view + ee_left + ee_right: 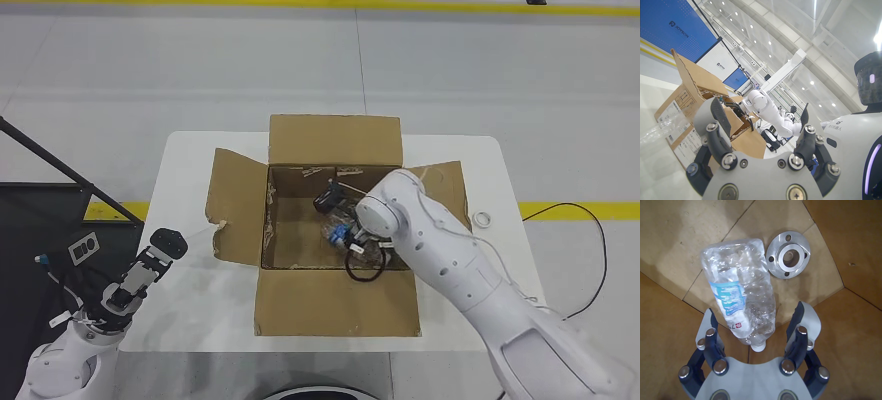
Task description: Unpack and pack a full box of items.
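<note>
The brown cardboard box (668, 121) carries white printed stickers (675, 108) and a black upward-arrow handling symbol (683, 97) on its side. The crushed clear plastic bottle (753, 306) wears a blue-and-white printed label (728, 298) with a red mark.

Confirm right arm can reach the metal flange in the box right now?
Probably yes. The right gripper is open inside the box, and the flange lies uncovered on its floor beside the crushed bottle, nothing on top of it.

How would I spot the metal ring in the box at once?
Find the open cardboard box on the white table. On its floor, beside a crushed clear bottle, lies the ring: shiny metal, round, with four small holes.
</note>
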### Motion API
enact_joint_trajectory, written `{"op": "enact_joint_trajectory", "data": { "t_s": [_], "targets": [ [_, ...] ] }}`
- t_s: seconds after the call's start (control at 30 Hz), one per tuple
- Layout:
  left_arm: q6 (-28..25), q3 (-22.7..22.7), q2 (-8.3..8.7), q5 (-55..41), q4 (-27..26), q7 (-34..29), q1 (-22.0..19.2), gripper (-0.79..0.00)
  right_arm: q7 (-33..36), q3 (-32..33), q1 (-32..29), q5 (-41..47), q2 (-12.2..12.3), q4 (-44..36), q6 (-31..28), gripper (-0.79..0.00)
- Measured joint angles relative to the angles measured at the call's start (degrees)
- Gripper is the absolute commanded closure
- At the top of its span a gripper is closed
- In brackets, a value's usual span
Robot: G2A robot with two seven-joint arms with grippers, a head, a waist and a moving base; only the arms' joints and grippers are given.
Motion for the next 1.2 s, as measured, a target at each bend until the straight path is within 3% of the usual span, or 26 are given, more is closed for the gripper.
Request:
{"op": "enact_joint_trajectory", "data": {
  "t_s": [0.17,0.37,0.47,0.53,0.67,0.7,0.73,0.97,1.2],
  "targets": [
    [0.0,0.0,0.0,0.0,0.0,0.0,0.0,-0.785,-0.3,-0.4,-0.7,-0.2,-0.2,0.1,-0.9,-0.785],
    [0.0,0.0,0.0,0.0,0.0,0.0,0.0,-0.785,-2.2,-2.3,-0.1,-0.7,-1.4,2.4,-1.3,-0.723],
    [0.0,0.0,0.0,0.0,0.0,0.0,0.0,-0.785,-2.5,-3.1,0.5,-0.8,-2.0,4.0,-1.5,-0.585],
    [0.0,0.0,0.0,0.0,0.0,0.0,0.0,-0.785,-2.4,-3.4,0.9,-0.5,-2.4,5.1,-1.6,-0.382],
    [0.0,0.0,0.0,0.0,0.0,0.0,0.0,-0.785,-2.4,-3.7,1.5,0.1,-3.0,7.0,-1.9,-0.243],
    [0.0,0.0,0.0,0.0,0.0,0.0,0.0,-0.785,-2.4,-3.8,1.7,0.2,-3.1,7.5,-2.0,-0.071],
    [0.0,0.0,0.0,0.0,0.0,0.0,0.0,-0.785,-2.4,-3.8,1.8,0.3,-3.2,7.7,-2.1,0.0],
    [0.0,0.0,0.0,0.0,0.0,0.0,0.0,-0.785,-2.4,-2.0,1.8,0.6,-3.0,5.5,-2.5,0.0],
    [0.0,0.0,0.0,0.0,0.0,0.0,0.0,-0.785,-1.2,4.5,-2.0,2.6,-0.3,-5.8,-5.8,0.0]
  ]
}}
